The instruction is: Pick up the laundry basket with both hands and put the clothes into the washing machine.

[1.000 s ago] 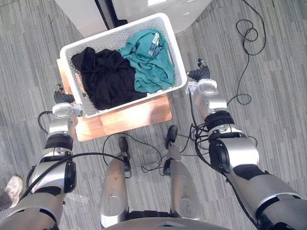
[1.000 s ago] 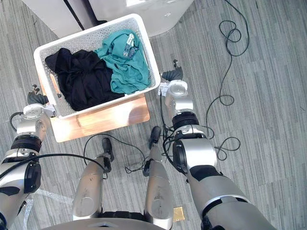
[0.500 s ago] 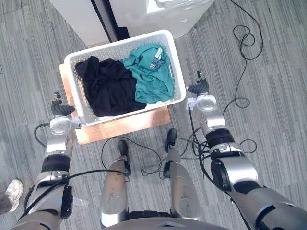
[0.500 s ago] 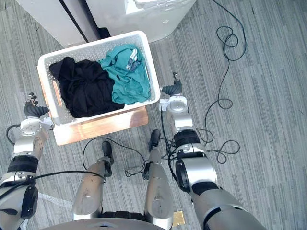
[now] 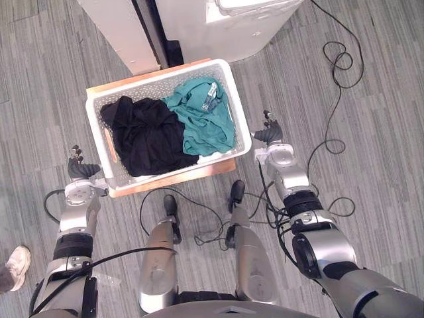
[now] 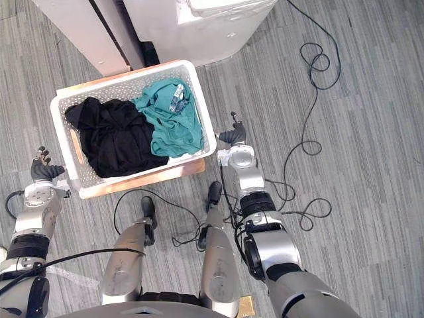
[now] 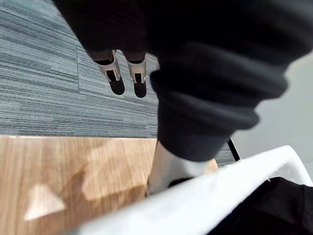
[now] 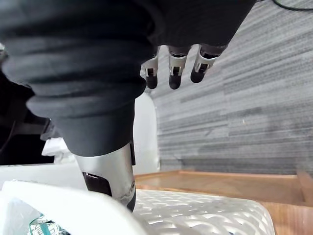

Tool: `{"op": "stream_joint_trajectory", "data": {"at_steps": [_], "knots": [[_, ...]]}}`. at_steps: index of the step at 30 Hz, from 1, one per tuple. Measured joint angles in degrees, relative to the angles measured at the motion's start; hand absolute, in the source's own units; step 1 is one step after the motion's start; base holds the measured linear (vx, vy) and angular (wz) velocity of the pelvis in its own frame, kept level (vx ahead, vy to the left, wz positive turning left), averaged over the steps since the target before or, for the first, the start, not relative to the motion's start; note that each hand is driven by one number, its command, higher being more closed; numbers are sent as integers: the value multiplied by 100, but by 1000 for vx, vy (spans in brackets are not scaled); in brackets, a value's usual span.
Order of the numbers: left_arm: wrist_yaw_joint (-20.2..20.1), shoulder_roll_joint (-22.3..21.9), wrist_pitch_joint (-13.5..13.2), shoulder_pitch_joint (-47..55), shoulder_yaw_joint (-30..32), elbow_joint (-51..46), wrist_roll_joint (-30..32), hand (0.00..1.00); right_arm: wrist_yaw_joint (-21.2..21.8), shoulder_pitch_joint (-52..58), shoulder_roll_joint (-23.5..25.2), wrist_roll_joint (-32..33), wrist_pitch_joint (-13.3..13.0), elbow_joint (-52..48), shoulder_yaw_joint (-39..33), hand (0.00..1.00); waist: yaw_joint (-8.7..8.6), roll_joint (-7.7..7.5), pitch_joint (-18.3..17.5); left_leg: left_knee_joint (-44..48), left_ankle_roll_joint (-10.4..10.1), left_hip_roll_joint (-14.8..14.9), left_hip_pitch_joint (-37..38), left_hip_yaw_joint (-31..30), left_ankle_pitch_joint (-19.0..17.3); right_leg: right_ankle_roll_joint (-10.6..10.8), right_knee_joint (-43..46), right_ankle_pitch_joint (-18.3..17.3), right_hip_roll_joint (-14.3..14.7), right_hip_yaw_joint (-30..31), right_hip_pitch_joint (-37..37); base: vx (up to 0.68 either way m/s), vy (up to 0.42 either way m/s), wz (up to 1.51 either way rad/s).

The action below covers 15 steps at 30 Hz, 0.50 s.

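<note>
The white laundry basket [image 5: 239,101] stands on a low wooden board [image 5: 180,177], with black clothes [image 5: 146,132] on its left and a teal garment [image 5: 202,118] on its right. My left hand [image 5: 82,171] is at the basket's near left corner and my right hand [image 5: 268,135] is at its right end. On both hands the fingers are fairly straight and point away over the floor. In the wrist views each thumb [image 8: 110,179] lies against the basket's rim [image 7: 195,205]. Neither hand's fingers curl round the rim.
A white washing machine [image 5: 245,26] stands just beyond the basket. Left of it is a white panel [image 5: 112,26], with a dark gap between them. A person's shoe [image 5: 13,265] shows at the lower left on the grey striped floor.
The whole view has shifted, so more of the washing machine shows. The board now shows behind the basket, with less of it in front. Both hands stay at the basket's ends.
</note>
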Motion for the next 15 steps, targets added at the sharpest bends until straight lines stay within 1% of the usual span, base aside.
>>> {"op": "stream_joint_trajectory", "data": {"at_steps": [4,6,10,12,15], "knots": [[-8,2,6,-203,86,515,6,0,22,22,64,12,-11,-2,-1,0,9,1,-2,76,3,4,-79,-36,-5,1,0,0,0,-18,-23,-21,43,4],[-7,27,9,-442,254,832,24,0,31,42,119,17,-36,-2,-1,0,19,2,-3,101,2,7,-118,-52,-6,2,1,0,0,-17,-41,-31,32,4],[-9,343,22,-1035,345,1473,79,0,142,76,193,46,-86,32,1,0,8,1,-13,253,1,27,-362,-147,-7,16,1,-8,15,-9,-167,-50,20,8],[-11,432,36,-1250,468,1701,78,0,143,59,247,51,-87,245,-76,0,12,0,-13,311,-1,47,-422,-174,-15,22,2,-2,33,-9,-186,-34,9,5],[-12,587,69,-1406,539,1936,71,0,135,-74,227,75,-49,744,-399,0,35,0,-14,360,3,52,-495,-172,-18,23,59,-2,33,8,-271,0,0,0]]}}
